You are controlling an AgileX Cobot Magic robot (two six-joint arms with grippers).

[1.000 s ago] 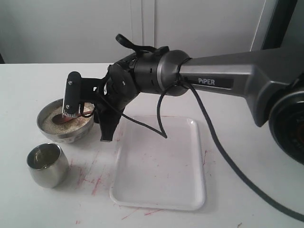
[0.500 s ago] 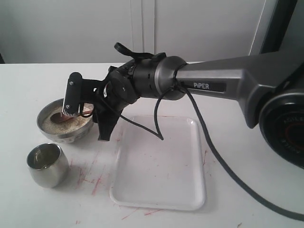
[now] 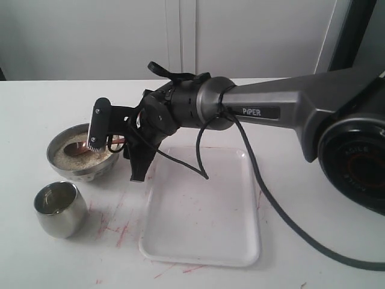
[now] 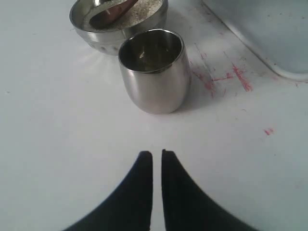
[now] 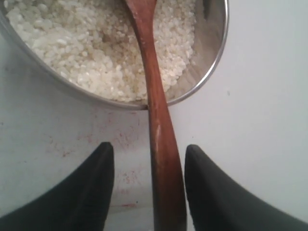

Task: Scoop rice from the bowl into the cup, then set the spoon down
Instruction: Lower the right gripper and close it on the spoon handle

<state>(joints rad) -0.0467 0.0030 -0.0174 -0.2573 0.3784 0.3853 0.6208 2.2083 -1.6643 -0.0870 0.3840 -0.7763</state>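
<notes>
The steel bowl (image 3: 60, 139) holds pale rice (image 3: 75, 160), and the wooden spoon (image 3: 77, 147) lies in it with its handle over the rim. In the right wrist view the spoon handle (image 5: 161, 139) runs from the rice (image 5: 86, 53) over the bowl rim (image 5: 211, 67) and between the fingers of my right gripper (image 5: 148, 146). That gripper (image 3: 115, 161) is open, with a gap on each side of the handle. The steel cup (image 3: 57, 209) stands in front of the bowl. My left gripper (image 4: 156, 154) is shut on nothing, well above the table, short of the cup (image 4: 156, 82).
A white tray (image 3: 204, 205) lies to the right of the bowl and cup, under the right arm and its cable. Red smears mark the white table between cup and tray. The left wrist view shows the tray's corner (image 4: 269, 33) beyond the cup.
My right gripper has drawn back to the right, away from the bowl's middle and along the spoon handle. The spoon still lies in the rice. Cup and tray have not moved.
</notes>
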